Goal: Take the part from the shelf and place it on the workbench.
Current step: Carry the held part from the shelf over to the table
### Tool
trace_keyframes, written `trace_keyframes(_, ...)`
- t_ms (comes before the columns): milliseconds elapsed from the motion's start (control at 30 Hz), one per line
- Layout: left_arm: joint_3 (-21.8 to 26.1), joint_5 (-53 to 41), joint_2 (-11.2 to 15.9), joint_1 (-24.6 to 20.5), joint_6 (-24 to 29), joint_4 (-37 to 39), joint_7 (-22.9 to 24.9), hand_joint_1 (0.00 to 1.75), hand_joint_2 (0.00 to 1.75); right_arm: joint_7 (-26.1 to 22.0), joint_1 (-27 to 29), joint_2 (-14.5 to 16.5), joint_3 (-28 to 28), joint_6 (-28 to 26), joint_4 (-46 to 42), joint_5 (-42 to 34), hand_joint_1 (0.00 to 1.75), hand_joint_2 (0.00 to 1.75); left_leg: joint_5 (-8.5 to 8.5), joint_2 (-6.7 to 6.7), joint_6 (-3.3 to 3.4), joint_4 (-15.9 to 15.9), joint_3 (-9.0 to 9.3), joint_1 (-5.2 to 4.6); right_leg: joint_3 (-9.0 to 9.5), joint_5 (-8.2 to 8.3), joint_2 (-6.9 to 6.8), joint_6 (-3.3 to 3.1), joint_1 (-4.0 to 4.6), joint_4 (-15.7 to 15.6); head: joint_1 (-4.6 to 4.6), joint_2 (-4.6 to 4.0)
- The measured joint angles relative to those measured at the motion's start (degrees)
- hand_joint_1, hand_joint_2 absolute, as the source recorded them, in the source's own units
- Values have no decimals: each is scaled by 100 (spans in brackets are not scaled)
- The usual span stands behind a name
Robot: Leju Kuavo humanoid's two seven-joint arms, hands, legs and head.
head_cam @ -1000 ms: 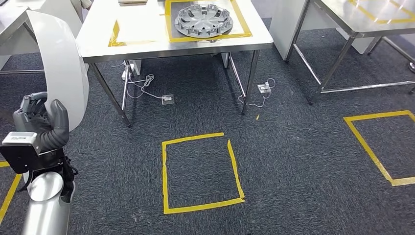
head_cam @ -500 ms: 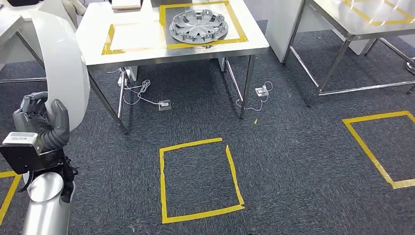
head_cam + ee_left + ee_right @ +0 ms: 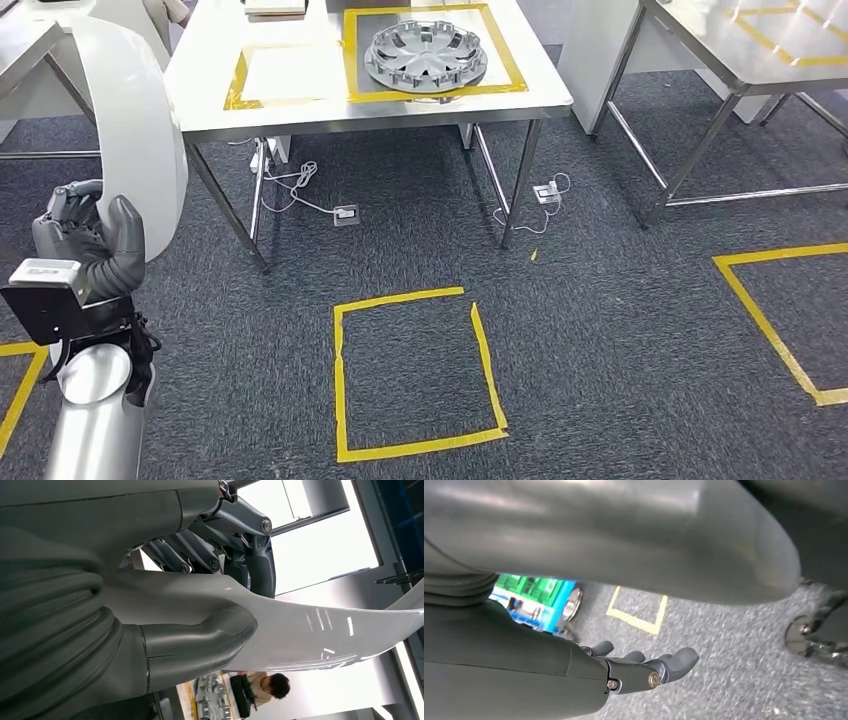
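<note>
My left hand (image 3: pixel 95 255) grips a white curved panel, the part (image 3: pixel 135 130), at the lower left of the head view, and the part rises above the hand. In the left wrist view the thumb (image 3: pixel 200 640) presses on the glossy white part (image 3: pixel 310 635) with the darker fingers behind it. The white workbench (image 3: pixel 200 85) stands ahead, marked with two yellow-taped squares. One square (image 3: pixel 290 72) is empty, the other holds a silver wheel cover (image 3: pixel 425 55). My right hand (image 3: pixel 644 667) hangs over the carpet, fingers loosely extended and holding nothing.
A yellow tape square (image 3: pixel 415 370) lies on the carpet in front of the workbench, another (image 3: pixel 790 310) at the right. A steel table (image 3: pixel 740 50) stands at the right. Cables and a floor socket (image 3: pixel 345 213) lie under the workbench. A person (image 3: pixel 265 685) sits beyond.
The whole picture has shifted as the camera moved; the workbench now sits slightly more to the right. My left hand still holds the white part the same way.
</note>
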Motion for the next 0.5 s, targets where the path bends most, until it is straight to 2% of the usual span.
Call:
trace_keyframes(100, -3, -28, 2, -27, -44, -4, 31, 175, 175, 2, 5, 2, -51, 27, 1, -54, 0, 0, -40, -1, -97, -26, 22, 0, 72, -59, 5, -65, 5, -100, 1, 0)
trace_keyframes(167, -7, -45, 3, -85, -69, -1, 46, 175, 175, 44, 4, 6, -90, 27, 1, -95, 0, 0, -153, 23, -165, 192, -71, 8, 148, -81, 3, -131, -23, -148, -18, 0)
trace_keyframes(200, -8, -52, 4, -118, -78, 5, 52, 175, 175, 59, 0, 8, -108, 27, 1, -112, 0, 0, -262, 35, -194, 452, -208, 18, 188, -97, -1, -160, -33, -164, -31, 0)
trace_keyframes(267, -11, -61, 8, -154, -87, 32, 60, 175, 175, 45, -5, 9, -140, 27, 1, -132, 0, 0, -506, 42, -236, 1193, -644, 35, 241, -148, -4, -197, -34, -165, -46, 0)
trace_keyframes(300, -11, -66, 10, -150, -91, 49, 63, 175, 175, 33, -1, 10, -155, 27, 1, -138, 0, 0, -544, 43, -250, 1466, -838, 46, 267, -174, -2, -199, -34, -163, -48, 0)
trace_keyframes(333, -11, -71, 11, -145, -94, 65, 65, 175, 175, 29, 4, 10, -170, 27, 1, -142, 0, 0, -488, 44, -261, 1595, -969, 57, 300, -204, 2, -194, -35, -161, -47, 0)
trace_keyframes(367, -11, -74, 12, -144, -98, 77, 63, 175, 175, 35, 10, 10, -184, 27, 1, -148, 0, 0, -319, 46, -267, 1503, -990, 68, 342, -238, 6, -182, -39, -157, -48, 0)
trace_keyframes(433, -11, -80, 12, -145, -104, 86, 52, 175, 175, 52, 15, 11, -201, 27, 2, -168, 0, 0, 184, 59, -271, 780, -735, 84, 438, -312, 14, -138, -49, -149, -47, 0)
trace_keyframes(467, -13, -80, 12, -148, -105, 87, 44, 175, 175, 50, 11, 12, -208, 27, 2, -180, 0, 0, 341, 65, -260, 397, -568, 79, 467, -352, 18, -102, -44, -136, -53, 0)
trace_keyframes(500, -14, -82, 11, -145, -106, 85, 37, 175, 175, 38, 6, 12, -214, 26, 1, -190, 0, 0, 409, 69, -228, 148, -457, 74, 478, -379, 20, -67, -37, -132, -51, 0)
